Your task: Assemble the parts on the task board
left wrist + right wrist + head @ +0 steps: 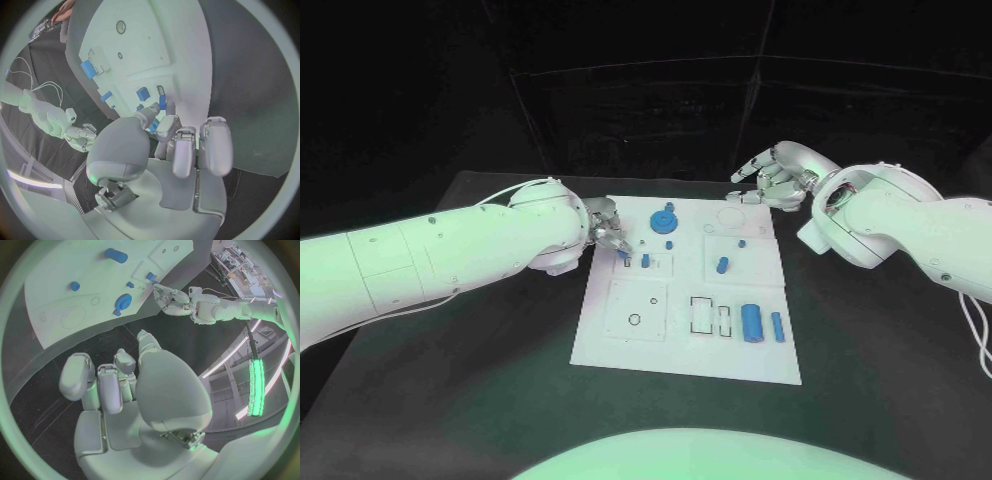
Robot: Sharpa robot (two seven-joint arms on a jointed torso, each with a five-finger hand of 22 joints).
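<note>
At the black bench (pixel 473 400), the robot's left hand (pixel 604 226) is pinching a small blue peg (pixel 645 261) at the flat white task board (pixel 678 355), near its left edge; the right hand (pixel 773 175) is hovering beyond the board's far edge, fingers (pixel 750 166) spread and holding nothing.

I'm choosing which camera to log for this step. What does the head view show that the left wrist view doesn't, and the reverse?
Head view alone: the whole task board with its near edge, the two long blue parts at its right side, and the right robot hand held above the table beyond the board's far corner, holding nothing.

Left wrist view alone: the left robot hand from behind, fingertips reaching a small blue part on the board.

Both: the white board, several blue parts, and the left robot hand at the board's far left.
</note>
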